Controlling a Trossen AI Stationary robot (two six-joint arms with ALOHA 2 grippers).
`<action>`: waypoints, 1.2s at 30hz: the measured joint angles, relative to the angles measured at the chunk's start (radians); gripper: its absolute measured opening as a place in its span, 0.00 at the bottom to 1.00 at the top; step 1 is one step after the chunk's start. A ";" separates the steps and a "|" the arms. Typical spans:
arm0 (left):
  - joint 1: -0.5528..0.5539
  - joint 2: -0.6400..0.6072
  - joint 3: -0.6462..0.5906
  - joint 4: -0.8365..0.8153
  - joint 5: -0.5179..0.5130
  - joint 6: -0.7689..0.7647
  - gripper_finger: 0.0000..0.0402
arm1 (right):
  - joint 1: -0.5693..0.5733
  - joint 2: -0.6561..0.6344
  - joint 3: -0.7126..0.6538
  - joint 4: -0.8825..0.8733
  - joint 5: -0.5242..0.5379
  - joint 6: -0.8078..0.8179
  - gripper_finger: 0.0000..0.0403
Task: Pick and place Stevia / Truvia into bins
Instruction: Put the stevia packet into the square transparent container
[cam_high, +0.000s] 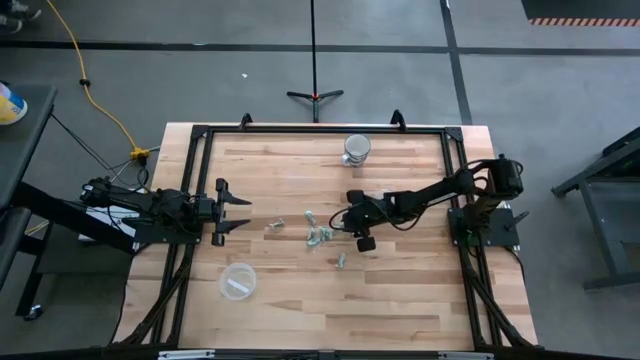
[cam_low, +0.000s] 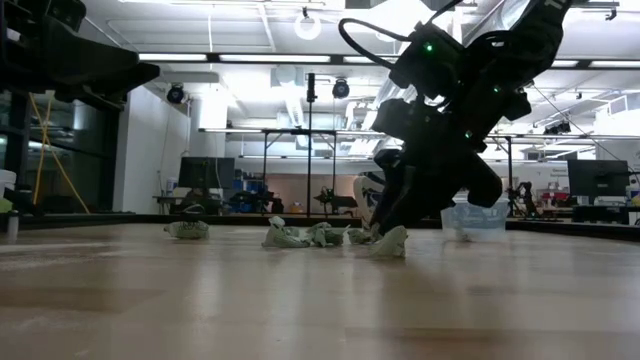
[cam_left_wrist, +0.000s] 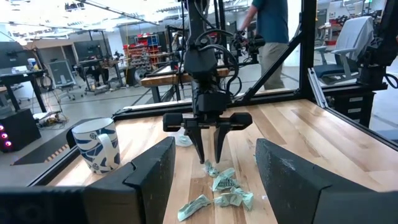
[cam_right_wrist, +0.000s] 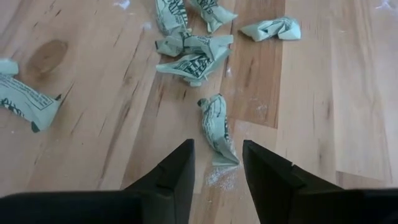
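Several crumpled pale green and white packets lie flat in a loose cluster at mid-table, also visible in the low view. My right gripper is open and low over the cluster, pointing down. Its fingertips stand on either side of the near end of one twisted packet without touching it. My left gripper is open and waits at the table's left, well short of the nearest packet. One clear cup stands near the left front with something white inside. In the low view, the same cup shows beyond my right arm.
A patterned mug stands at the table's far middle. A little white powder lies on the wood between my right gripper's fingers. A black frame rail runs along the far edge. A person stands beyond the table.
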 joint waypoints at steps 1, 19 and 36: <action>0.000 0.000 0.000 0.000 0.000 0.000 0.64 | 0.000 0.000 0.000 0.000 0.000 0.000 0.31; 0.000 0.000 0.000 0.000 0.000 0.000 0.64 | 0.000 0.024 0.000 0.000 -0.006 0.001 0.21; 0.000 0.000 0.000 0.000 0.000 0.000 0.64 | 0.000 -0.050 0.000 -0.060 0.020 0.082 0.01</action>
